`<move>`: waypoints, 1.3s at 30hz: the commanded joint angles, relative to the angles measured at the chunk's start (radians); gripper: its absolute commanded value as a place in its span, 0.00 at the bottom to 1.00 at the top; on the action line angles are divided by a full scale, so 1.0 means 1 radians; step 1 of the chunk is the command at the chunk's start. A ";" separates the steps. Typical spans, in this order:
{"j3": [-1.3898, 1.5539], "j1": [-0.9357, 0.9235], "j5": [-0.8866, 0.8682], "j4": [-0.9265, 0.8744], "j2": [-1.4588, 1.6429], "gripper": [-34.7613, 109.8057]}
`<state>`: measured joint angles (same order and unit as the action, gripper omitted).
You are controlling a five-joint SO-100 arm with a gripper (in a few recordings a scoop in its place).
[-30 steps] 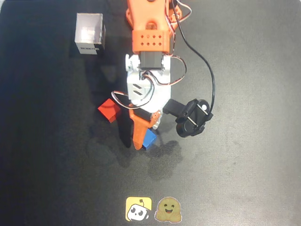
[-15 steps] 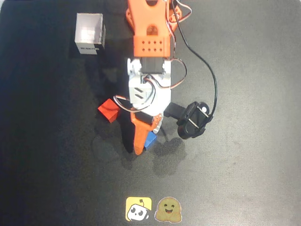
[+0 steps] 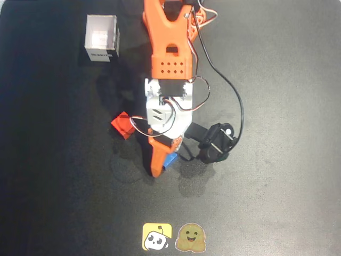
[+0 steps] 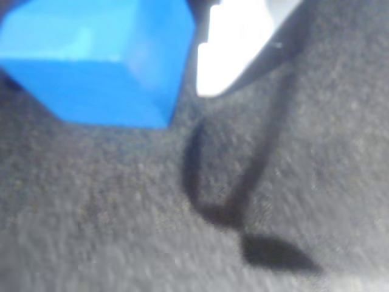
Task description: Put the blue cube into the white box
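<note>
Position is what has changed over the last second: my tool (image 3: 164,158) has come down over the small bright blue solid cube (image 3: 170,159), still open, and the arm has reached a little further out from its base. A second ago the cube showed a broad blue face beside the orange finger in the overhead view; now only a sliver peeks out at that finger's right edge, and its spot has stayed about where it was. In the wrist view the blue cube (image 4: 100,58) sits large at the upper left, just beside the white finger (image 4: 234,42), and the dark worktop (image 4: 121,231) below looks blurred with a shadow near the cube. I judge from this that I am not yet holding the cube and it still rests on the worktop, though I cannot see both contact faces clearly.

The small red-orange cube (image 3: 123,125) lies just left of my arm, untouched. The small square white box (image 3: 102,37) with the black label stands well apart, at the upper left of the overhead view, open and waiting. So the grasp is not done yet; closing on the cube, lifting it and carrying it over to the box is what remains.
</note>
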<state>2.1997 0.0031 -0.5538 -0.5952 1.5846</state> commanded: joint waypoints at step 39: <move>-0.276 -0.330 -0.267 -0.514 0.428 0.24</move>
<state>1.9359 -0.2531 -0.8023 -1.0723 1.9098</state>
